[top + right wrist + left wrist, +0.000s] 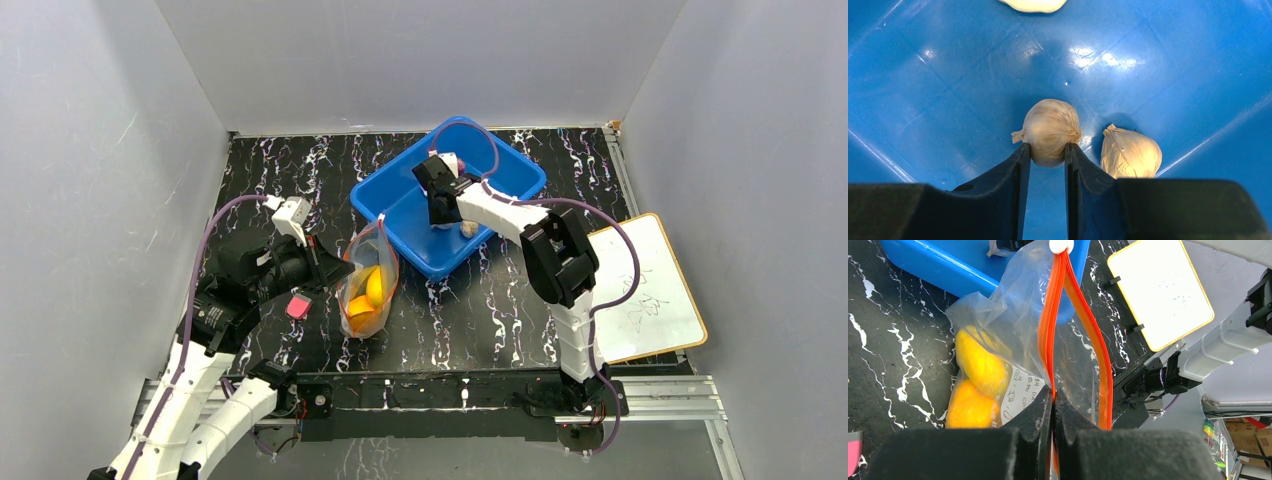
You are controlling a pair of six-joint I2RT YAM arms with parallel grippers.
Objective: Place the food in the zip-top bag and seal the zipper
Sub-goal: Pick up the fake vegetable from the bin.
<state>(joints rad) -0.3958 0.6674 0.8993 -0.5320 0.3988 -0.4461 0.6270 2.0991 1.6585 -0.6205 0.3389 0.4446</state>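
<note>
Gripping a beige toy garlic bulb (1050,127) across its middle (light, hard, likely slippery), the right gripper (1048,147) sits centre-frame in the blue plastic bin (923,75) — the left gripper (1054,392) clenches the red-orange zipper strip (1047,330) of the clear crinkly zip-top bag (1013,295).

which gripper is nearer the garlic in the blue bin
Right. The right gripper pinches the garlic bulb inside the blue bin; the left gripper is outside it, clamped on the zipper.

Left fingers (1034,416) clamped shut; right fingers (1021,176) gripping, narrow gap.
</note>
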